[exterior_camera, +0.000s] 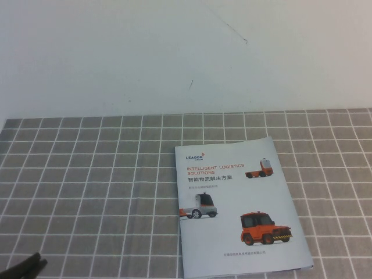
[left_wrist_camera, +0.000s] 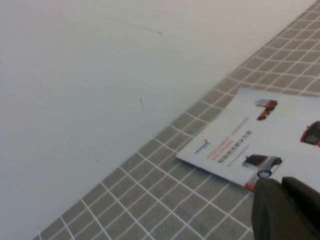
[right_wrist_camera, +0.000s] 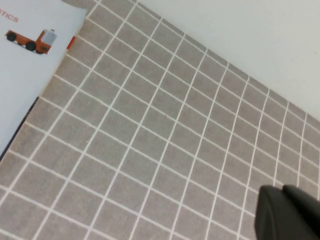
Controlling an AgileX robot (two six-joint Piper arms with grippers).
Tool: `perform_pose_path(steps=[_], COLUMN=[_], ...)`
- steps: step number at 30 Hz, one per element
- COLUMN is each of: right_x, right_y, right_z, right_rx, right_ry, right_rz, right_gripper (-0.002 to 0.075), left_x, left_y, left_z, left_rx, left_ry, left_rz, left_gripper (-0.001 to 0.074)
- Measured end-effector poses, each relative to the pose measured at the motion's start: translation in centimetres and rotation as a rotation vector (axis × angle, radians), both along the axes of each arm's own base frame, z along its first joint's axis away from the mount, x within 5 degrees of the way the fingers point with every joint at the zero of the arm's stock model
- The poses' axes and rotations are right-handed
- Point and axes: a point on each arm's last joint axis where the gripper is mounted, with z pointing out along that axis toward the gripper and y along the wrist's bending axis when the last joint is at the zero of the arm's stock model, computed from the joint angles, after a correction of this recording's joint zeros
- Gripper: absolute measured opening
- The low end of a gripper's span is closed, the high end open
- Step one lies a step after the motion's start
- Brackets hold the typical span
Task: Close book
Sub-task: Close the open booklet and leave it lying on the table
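The book (exterior_camera: 235, 203) lies closed and flat on the grey checked cloth, right of the middle, its pale blue cover with orange vehicles facing up. My left gripper (exterior_camera: 26, 267) sits at the near left corner, well apart from the book, and holds nothing. In the left wrist view the book (left_wrist_camera: 260, 135) lies just beyond the left gripper (left_wrist_camera: 281, 183), whose fingers are pressed together. The right gripper (right_wrist_camera: 282, 190) shows only in the right wrist view, shut and empty over bare cloth, with the book (right_wrist_camera: 25, 65) off to one side.
The grey cloth with white grid lines (exterior_camera: 87, 192) covers the table. A white wall (exterior_camera: 174, 52) rises right behind its far edge.
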Motion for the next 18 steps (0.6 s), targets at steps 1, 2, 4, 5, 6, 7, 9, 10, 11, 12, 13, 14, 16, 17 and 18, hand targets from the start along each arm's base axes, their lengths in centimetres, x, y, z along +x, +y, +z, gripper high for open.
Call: perform_pose_path(steps=[1, 2, 4, 5, 6, 7, 9, 10, 11, 12, 13, 14, 16, 17, 18], right_x=[-0.8, -1.3, -3.1, -3.9, -4.7, -5.5, -6.8, -7.5, -8.1, -8.6, -9.1, -9.6, -10.4, -10.7, -11.0], right_y=[-0.3, -0.4, -0.8, -0.9, -1.1, -1.2, -1.3, -1.3, -1.3, -1.3, -1.4, -1.4, -1.5, -1.6, -1.6], right_z=[-0.5, -0.7, -2.5, -3.3, -3.9, -4.6, -5.7, -6.2, -6.7, -6.9, -7.1, -7.2, -7.3, -7.3, -7.3], right_rx=[0.011, 0.021, 0.059, 0.081, 0.102, 0.126, 0.178, 0.208, 0.237, 0.261, 0.287, 0.309, 0.345, 0.361, 0.374], right_ry=[-0.003, -0.01, 0.006, 0.011, 0.004, 0.004, -0.002, -0.013, -0.023, -0.039, -0.058, -0.077, -0.116, -0.13, -0.141], right_rz=[-0.007, -0.012, -0.021, -0.021, -0.02, -0.018, -0.013, -0.008, -0.003, 0.003, 0.009, 0.014, 0.025, 0.029, 0.033], right_gripper=[-0.0003, -0.0003, -0.0003, -0.0003, -0.0003, -0.0003, -0.0003, -0.0003, -0.0003, -0.0003, -0.0003, -0.0003, -0.0003, -0.0003, -0.0003], left_x=[0.0, 0.1, 0.1, 0.2, 0.2, 0.2, 0.3, 0.3, 0.3, 0.3, 0.3, 0.2, 0.2, 0.2, 0.1], left_y=[0.0, 0.0, -0.1, -0.1, -0.1, -0.1, -0.1, -0.1, -0.1, -0.1, -0.1, -0.1, -0.2, -0.2, -0.3], left_z=[-0.4, -0.9, -1.5, -1.7, -1.8, -1.9, -1.9, -1.8, -1.8, -1.8, -1.8, -1.8, -1.7, -1.7, -1.7], left_rx=[0.003, 0.009, 0.018, 0.02, 0.021, 0.021, 0.012, 0.005, -0.009, -0.03, -0.055, -0.09, -0.18, -0.219, -0.251], left_ry=[0.006, 0.017, 0.032, 0.035, 0.037, 0.037, 0.031, 0.029, 0.036, 0.049, 0.062, 0.082, 0.138, 0.163, 0.184], left_rz=[0.001, 0.001, 0.001, 0.002, 0.002, 0.003, 0.006, 0.008, 0.01, 0.011, 0.013, 0.014, 0.016, 0.017, 0.019], left_gripper=[-0.0004, -0.0004, -0.0004, -0.0004, -0.0004, -0.0004, -0.0004, -0.0004, -0.0004, -0.0004, -0.0004, -0.0004, -0.0004, -0.0004, -0.0004])
